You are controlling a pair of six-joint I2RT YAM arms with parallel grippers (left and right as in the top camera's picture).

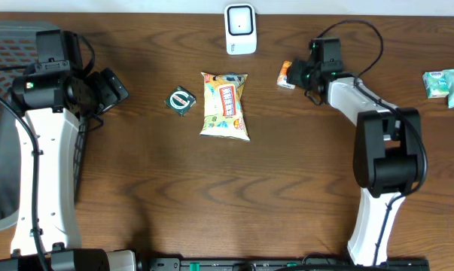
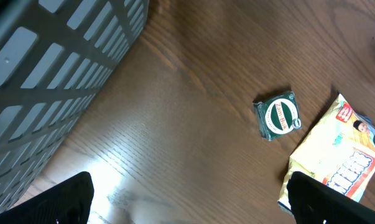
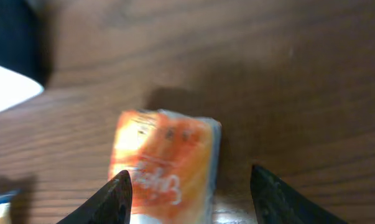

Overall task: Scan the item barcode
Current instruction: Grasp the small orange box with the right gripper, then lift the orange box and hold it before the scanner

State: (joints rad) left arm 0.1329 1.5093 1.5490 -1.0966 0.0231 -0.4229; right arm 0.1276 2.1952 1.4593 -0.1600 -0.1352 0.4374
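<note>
Small orange plastic packet (image 1: 287, 74): flat on brown wooden table (image 1: 211, 196), top of frame, just right of white boxy scanner (image 1: 240, 28). Right claw (image 3: 190, 177) astride it, jaws apart, no grip. Left claw (image 2: 188, 183) spread wide, empty, far left. Looks not presented to scanner; whether scanned, cannot tell.

From overhead we look straight down on the whole table (image 1: 211, 196), with the scanner (image 1: 240, 28) at 12 o'clock and the arm bases (image 1: 53, 252) at 6. Our left wrist view sits high and only slightly tilted, looking down on the wood past the basket (image 2: 50, 62) at its 10 o'clock toward the green packet (image 2: 278, 116) and yellow snack bag (image 2: 336, 155) that overhead holds at centre. Our right wrist view hangs very near, blurred, over the orange packet (image 3: 165, 165), which overhead shows at about 1 o'clock.
</note>
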